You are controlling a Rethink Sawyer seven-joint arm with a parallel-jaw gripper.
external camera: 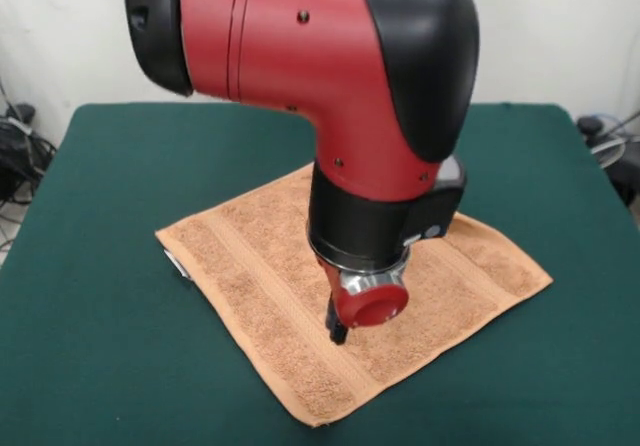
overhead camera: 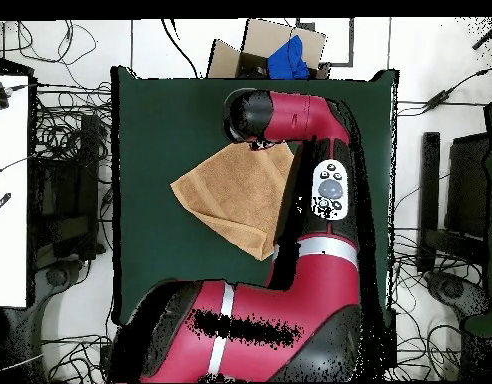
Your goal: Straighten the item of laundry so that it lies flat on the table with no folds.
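Observation:
The orange-tan towel (external camera: 250, 266) lies spread on the green table (external camera: 100, 216), turned like a diamond, with the corner nearest my base folded over. A small white tag (external camera: 175, 263) sticks out at its left edge. My gripper (external camera: 338, 332) hangs from the red and black arm over the towel, near its front corner; whether it is touching it or not, I cannot tell. In the overhead view the towel (overhead camera: 230, 195) lies mid-table (overhead camera: 150, 130) with its right part under the arm (overhead camera: 290, 115), which hides the gripper.
A cardboard box with something blue (overhead camera: 285, 52) stands beyond the table's far edge in the overhead view. Cables (external camera: 18, 156) and equipment lie on the floor around the table. A white desk (overhead camera: 8, 190) stands at the left.

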